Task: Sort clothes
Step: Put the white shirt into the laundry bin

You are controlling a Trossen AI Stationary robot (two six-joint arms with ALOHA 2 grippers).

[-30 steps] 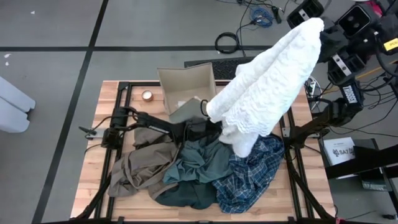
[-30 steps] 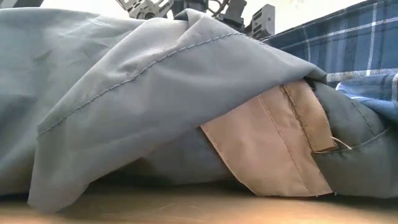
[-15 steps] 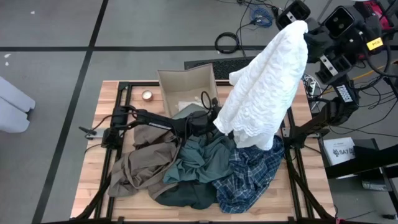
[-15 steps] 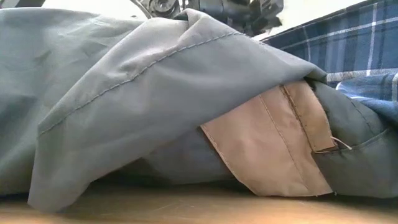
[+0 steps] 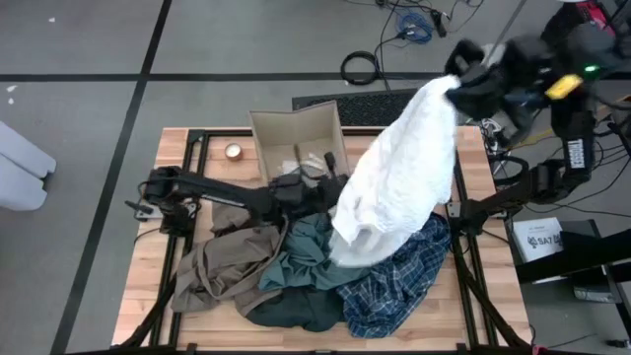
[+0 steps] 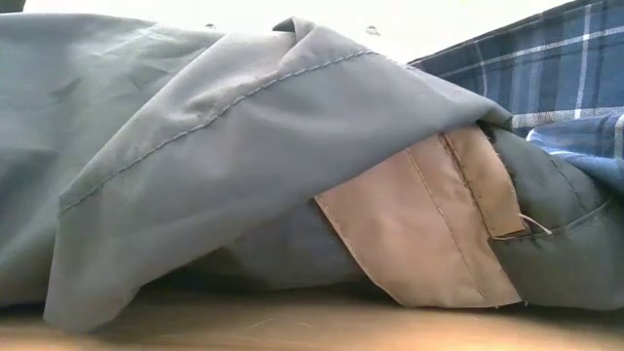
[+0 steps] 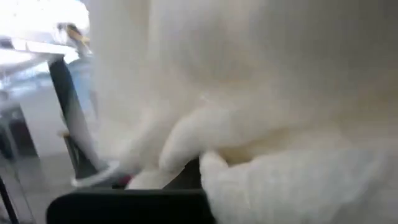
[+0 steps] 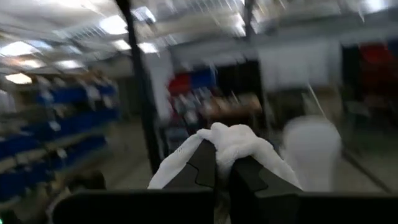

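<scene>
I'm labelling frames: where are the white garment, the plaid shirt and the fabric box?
white garment (image 5: 399, 168), high view, middle of the hanging cloth.
plaid shirt (image 5: 394, 281), high view, its checked body.
fabric box (image 5: 293, 126), high view, back wall.

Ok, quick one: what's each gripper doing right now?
Left gripper: shut on the lower part of the cream-white knitted fabric garment.
Right gripper: shut on the same garment's top, holding it raised above the table.

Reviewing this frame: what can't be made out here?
- Left gripper: in the high view the white garment hides it; its wrist view fills with blurred white cloth.
- Low view: the teal-grey shirt blocks the table beyond.
- Fabric box: contents too small, high view.
- Right gripper: motion-blurred from above.
</scene>
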